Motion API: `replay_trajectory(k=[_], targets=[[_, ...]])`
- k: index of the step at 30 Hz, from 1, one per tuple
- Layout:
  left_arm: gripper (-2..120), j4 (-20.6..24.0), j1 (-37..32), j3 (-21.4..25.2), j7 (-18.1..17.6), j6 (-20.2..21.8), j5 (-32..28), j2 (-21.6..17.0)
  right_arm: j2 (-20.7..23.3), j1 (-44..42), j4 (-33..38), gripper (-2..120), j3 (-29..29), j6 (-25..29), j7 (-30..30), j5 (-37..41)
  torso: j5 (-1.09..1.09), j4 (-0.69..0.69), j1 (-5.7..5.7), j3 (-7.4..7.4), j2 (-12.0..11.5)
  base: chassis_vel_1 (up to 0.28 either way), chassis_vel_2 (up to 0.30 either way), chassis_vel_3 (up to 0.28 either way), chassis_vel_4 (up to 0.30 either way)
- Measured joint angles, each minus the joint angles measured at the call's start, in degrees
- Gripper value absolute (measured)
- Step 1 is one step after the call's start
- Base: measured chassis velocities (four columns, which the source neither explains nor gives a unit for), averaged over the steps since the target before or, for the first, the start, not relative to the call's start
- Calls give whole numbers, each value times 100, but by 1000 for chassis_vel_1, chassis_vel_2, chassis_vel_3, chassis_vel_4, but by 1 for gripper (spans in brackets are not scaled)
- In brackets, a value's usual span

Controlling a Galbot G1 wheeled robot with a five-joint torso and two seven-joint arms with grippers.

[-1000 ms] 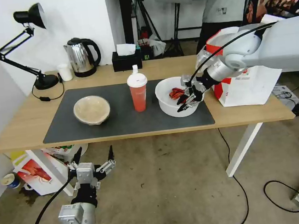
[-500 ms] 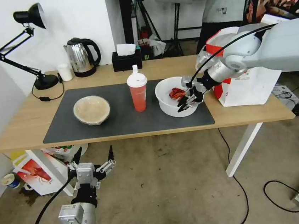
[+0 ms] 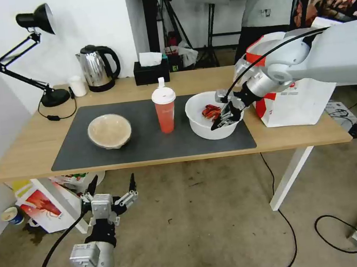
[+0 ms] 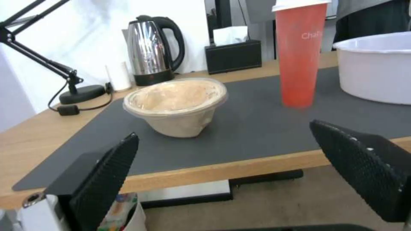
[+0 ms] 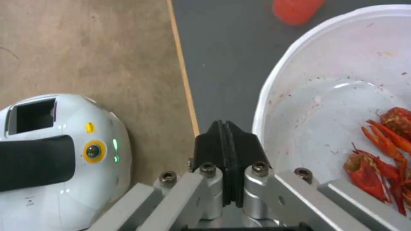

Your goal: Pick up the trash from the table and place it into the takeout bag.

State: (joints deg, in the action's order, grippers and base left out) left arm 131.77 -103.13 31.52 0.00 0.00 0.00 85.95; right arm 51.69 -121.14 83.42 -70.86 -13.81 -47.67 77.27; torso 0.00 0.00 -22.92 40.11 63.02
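The large white bowl (image 3: 191, 108) with red crayfish scraps (image 3: 210, 111) sits at the right end of the dark mat (image 3: 146, 147) on the table (image 3: 27, 149). My right gripper (image 3: 219, 125) is at the bowl's near rim, shut. In the right wrist view its pads (image 5: 224, 126) press together just outside the bowl's rim (image 5: 259, 106), with no rim showing between them. The red cup (image 3: 165, 111) stands mid-mat and the beige bowl (image 3: 109, 131) lies to its left. The takeout bag (image 3: 294, 106) stands at the table's right end, partly behind my right arm. My left gripper (image 3: 110, 191) hangs open below the table's front edge.
A steel kettle (image 3: 97, 67), black tissue box (image 3: 151, 72) and desk lamp (image 3: 49, 96) line the table's back. A small red-and-white bag (image 3: 41, 207) lies on the floor under the left end. Cables run across the floor at the right. A person stands behind the table.
My right gripper's fingers, spread at the white bowl's near rim a second ago, have come together. The left arm has not moved.
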Motion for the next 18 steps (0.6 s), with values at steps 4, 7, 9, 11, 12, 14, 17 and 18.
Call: replay_trajectory(k=[4, 7, 9, 11, 12, 14, 17, 18], targets=[[100, 0, 0, 0, 0, 0, 0, 0, -20, -7, -44, 0, -7, -3, -33, 4, 0, 0, 0, 0, 0, 0, 0, 0, 0], [100, 0, 0, 0, 0, 0, 0, 0, -34, -9, -46, 0, -17, -3, -39, -7, 0, 0, 0, 0, 0, 0, 0, 0, 0], [100, 0, 0, 0, 0, 0, 0, 0, -79, -9, 1, 3, -47, 3, 33, -45, 0, -1, 0, 0, 0, 0, 0, 0, 0], [100, 0, 0, 0, 0, 0, 0, 0, -88, 5, 5, 10, -63, 7, 44, -59, 0, 0, 0, 0, 0, 0, 0, 0, 0], [100, 0, 0, 0, 0, 0, 0, 0, -88, 5, 5, 10, -63, 7, 44, -59, 0, 0, 0, 0, 0, 0, 0, 0, 0], [100, 0, 0, 0, 0, 0, 0, 0, -85, 35, -4, 19, -66, 8, 43, -68, -1, 0, 0, 0, 0, 0, 0, 0, 0], [100, 0, 0, 0, 0, 0, 0, 0, -62, 50, -27, 28, -67, 9, 43, -70, -1, -1, 0, 0, 0, 0, 0, 0, 0], [100, 0, 0, 0, 0, 0, 0, 0, -36, 51, -48, 32, -67, 10, 43, -70, -1, 0, 0, 0, 0, 0, 0, 0, 0]])
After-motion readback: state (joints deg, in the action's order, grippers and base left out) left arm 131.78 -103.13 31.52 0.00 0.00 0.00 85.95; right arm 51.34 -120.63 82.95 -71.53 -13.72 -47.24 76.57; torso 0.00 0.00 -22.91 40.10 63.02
